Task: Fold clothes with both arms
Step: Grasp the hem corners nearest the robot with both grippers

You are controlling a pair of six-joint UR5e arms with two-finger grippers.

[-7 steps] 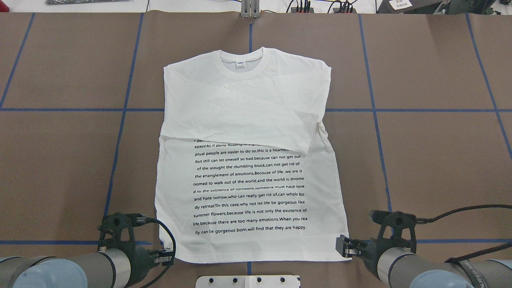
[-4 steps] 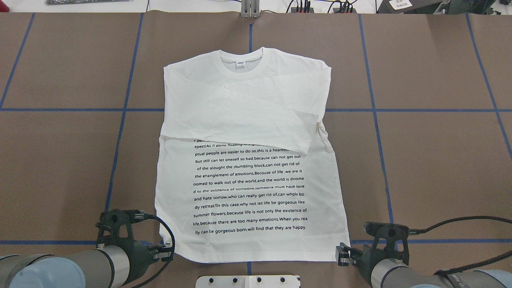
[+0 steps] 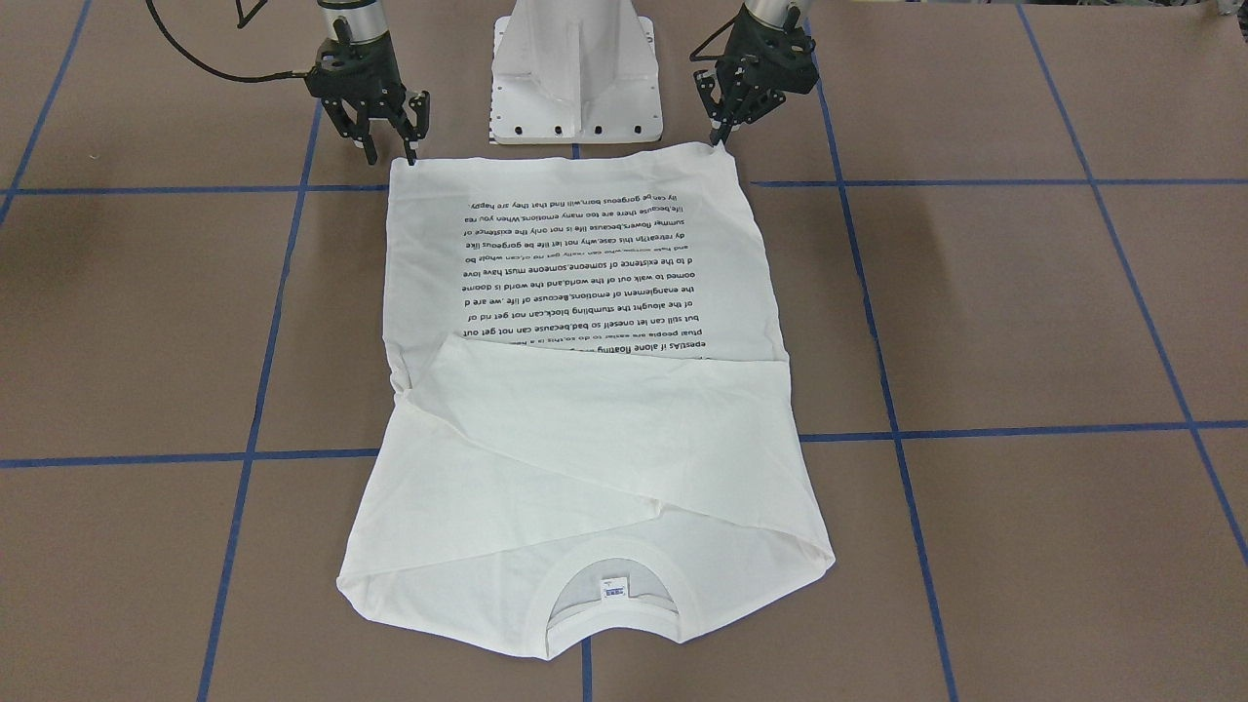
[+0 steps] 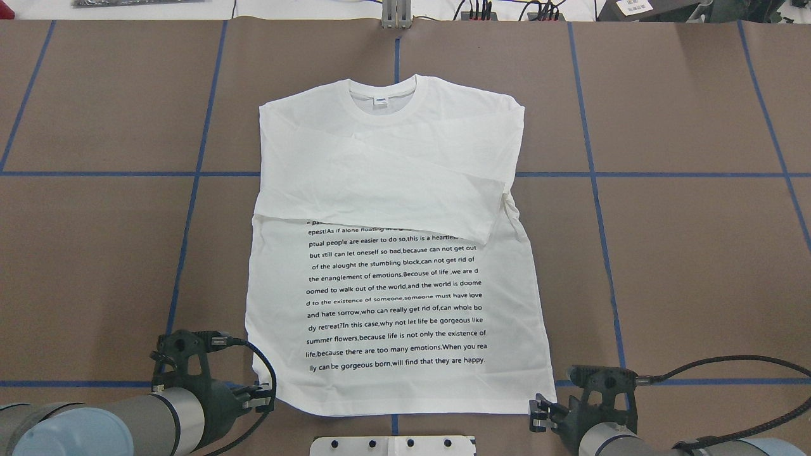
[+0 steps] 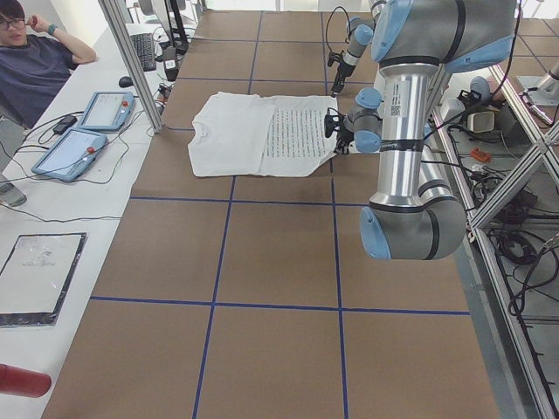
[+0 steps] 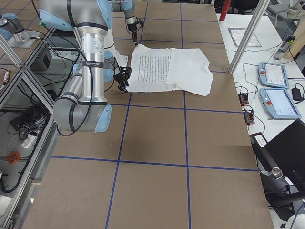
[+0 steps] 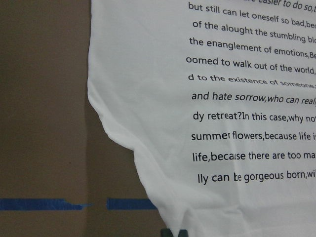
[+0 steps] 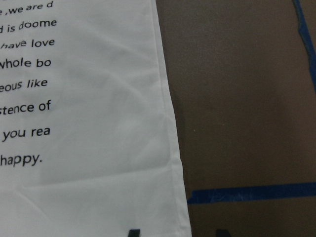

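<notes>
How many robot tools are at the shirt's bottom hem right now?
2. The left tool is at one hem corner of the shirt, on the robot's left; the right tool is at the other corner.

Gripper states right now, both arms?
Left gripper: at the T-shirt hem corner; shut on the cloth.
Right gripper: open, holding nothing.

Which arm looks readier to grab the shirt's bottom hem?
Probably the right. The right gripper is open, its fingertips straddling a hem corner of the T-shirt. The left gripper also sits at its corner, but it is already shut on the cloth.
</notes>
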